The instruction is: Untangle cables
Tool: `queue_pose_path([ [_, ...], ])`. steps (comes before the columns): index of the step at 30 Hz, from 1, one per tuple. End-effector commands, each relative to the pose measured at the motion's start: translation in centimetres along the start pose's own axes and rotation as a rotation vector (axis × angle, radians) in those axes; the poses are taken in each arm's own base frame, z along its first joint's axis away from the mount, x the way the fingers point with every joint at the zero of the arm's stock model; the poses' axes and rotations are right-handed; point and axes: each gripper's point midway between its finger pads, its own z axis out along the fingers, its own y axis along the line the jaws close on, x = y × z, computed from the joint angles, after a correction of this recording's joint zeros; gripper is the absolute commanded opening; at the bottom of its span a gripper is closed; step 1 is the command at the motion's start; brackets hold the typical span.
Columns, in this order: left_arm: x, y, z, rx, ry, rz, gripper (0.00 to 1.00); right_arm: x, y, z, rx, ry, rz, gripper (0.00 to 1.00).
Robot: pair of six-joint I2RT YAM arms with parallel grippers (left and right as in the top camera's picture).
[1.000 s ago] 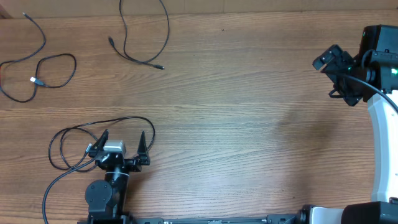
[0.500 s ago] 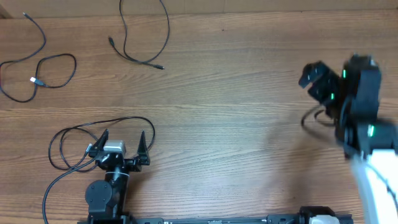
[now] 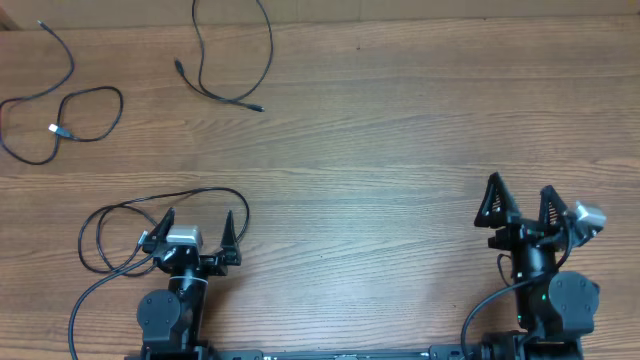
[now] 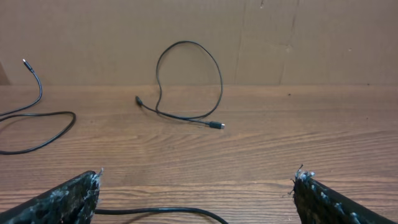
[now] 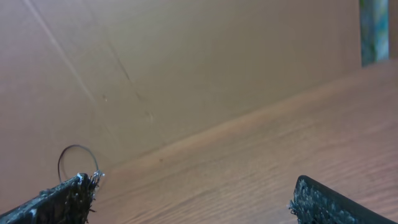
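Three thin black cables lie apart on the wooden table. One (image 3: 240, 102) curves at the top centre and also shows in the left wrist view (image 4: 186, 118). One with a silver plug (image 3: 53, 129) loops at the top left. One (image 3: 215, 190) loops around my left gripper (image 3: 198, 222), which is open; this cable (image 4: 161, 211) lies on the table well below its fingers (image 4: 199, 176), not gripped. My right gripper (image 3: 520, 190) is open and empty at the front right. Its view (image 5: 194, 180) shows bare wood and a faint cable loop (image 5: 78, 147) far off.
A brown cardboard wall (image 4: 280, 37) stands along the table's far edge. Thicker black arm wires (image 3: 480, 310) run by the right arm's base. The wooden table top (image 3: 380, 180) stretches between the two arms.
My right arm swung from the far right edge down to the front right, its gripper now pointing away from the base. The left arm and the cables have not moved.
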Motion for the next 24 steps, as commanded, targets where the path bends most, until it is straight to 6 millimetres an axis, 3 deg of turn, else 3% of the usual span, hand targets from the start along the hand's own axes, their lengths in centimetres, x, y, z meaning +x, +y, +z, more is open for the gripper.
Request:
queue_pose_path([
  [1, 0.2, 0.1, 0.0, -0.008, -0.002, 0.007, 1.00, 0.9, -0.3, -0.3, -0.018, -0.024, -0.069, 1.00],
  [14, 0.2, 0.1, 0.0, -0.008, -0.002, 0.007, 1.00, 4.8, -2.1, 0.0, -0.037, -0.060, -0.094, 1.00],
  [18, 0.2, 0.1, 0.0, -0.008, -0.002, 0.007, 1.00, 7.2, -0.4, -0.2, -0.158, 0.037, -0.257, 1.00],
  [21, 0.2, 0.1, 0.0, -0.008, -0.002, 0.007, 1.00, 7.6, -0.2, -0.2, -0.169, 0.053, -0.256, 1.00],
  [24, 0.2, 0.1, 0.0, -0.008, -0.002, 0.007, 1.00, 8.3, 1.2, -0.5, -0.248, 0.064, -0.349, 1.00],
])
